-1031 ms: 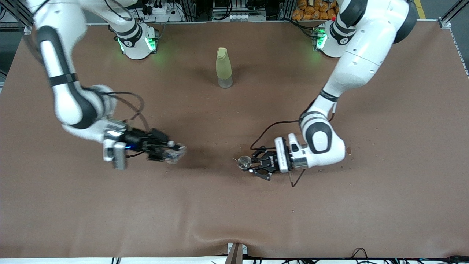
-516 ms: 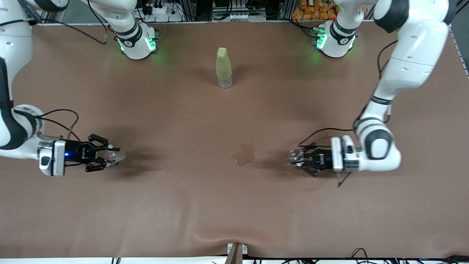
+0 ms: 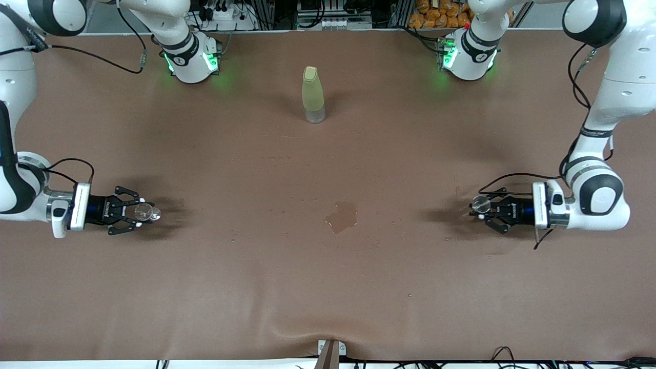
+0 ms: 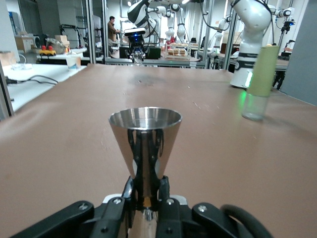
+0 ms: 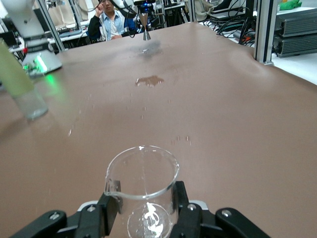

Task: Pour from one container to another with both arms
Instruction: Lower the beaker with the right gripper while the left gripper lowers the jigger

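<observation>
Glass cup (image 5: 142,186): lower centre of the frame, upright, clear, empty.
Right end effector (image 5: 146,214): bottom edge, black fingers (image 5: 110,210) clamped on the cup's base.
Counter (image 5: 223,114): brown, spotted with droplets.
Puddle (image 5: 149,80): upper centre.
Bottle (image 5: 20,82): pale yellow-green, upper left of the frame.
Jigger (image 5: 146,27): steel, top centre, far off.
</observation>
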Controlling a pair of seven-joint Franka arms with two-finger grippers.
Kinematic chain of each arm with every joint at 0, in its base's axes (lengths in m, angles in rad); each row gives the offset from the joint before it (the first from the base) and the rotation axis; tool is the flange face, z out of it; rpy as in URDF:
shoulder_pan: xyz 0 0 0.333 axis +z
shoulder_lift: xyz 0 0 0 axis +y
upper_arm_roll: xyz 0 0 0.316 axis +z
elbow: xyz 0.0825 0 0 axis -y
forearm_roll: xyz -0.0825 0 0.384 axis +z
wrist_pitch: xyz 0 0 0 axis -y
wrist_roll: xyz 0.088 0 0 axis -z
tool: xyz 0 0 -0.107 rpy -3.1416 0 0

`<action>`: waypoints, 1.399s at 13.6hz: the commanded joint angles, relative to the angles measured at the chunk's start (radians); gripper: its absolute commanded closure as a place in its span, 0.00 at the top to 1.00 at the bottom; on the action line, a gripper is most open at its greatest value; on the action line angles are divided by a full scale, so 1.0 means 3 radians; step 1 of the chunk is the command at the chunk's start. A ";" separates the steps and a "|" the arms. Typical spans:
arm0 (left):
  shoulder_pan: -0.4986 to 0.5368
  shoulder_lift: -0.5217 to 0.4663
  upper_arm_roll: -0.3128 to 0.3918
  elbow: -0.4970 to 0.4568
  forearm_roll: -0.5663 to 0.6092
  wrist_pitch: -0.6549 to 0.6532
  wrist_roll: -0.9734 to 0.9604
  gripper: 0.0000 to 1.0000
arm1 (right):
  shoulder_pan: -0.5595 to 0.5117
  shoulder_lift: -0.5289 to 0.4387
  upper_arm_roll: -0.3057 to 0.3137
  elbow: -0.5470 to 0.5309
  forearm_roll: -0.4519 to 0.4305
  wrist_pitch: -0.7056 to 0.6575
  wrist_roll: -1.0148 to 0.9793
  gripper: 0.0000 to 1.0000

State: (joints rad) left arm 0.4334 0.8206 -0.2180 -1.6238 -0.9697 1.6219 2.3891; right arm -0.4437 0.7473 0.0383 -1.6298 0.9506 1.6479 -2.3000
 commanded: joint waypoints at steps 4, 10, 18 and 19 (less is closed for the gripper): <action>0.0227 0.0281 -0.0020 0.0018 0.0231 -0.0063 0.0417 0.00 | -0.0438 0.0362 0.0077 0.0125 -0.0249 -0.0063 -0.0540 0.10; 0.0227 0.0404 -0.0020 0.0126 0.0297 -0.0063 0.0417 0.21 | -0.0490 0.0500 0.0082 0.0125 -0.0229 -0.0088 -0.0648 0.42; 0.0258 0.0353 -0.0020 0.0131 0.0348 -0.0063 0.0412 0.56 | -0.0556 0.0460 0.0077 0.0355 -0.0264 -0.0405 -0.0449 0.86; 0.0314 0.0348 -0.0020 0.0136 0.0409 -0.0063 0.0407 0.57 | -0.0576 0.0454 0.0077 0.0426 -0.0270 -0.0537 -0.0317 0.86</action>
State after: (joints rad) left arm 0.5003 0.9309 -0.2179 -1.5941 -0.8900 1.6192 2.5133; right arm -0.5818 0.8824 0.0415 -1.5528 0.9002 1.5450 -2.4630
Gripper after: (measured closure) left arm 0.476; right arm 0.150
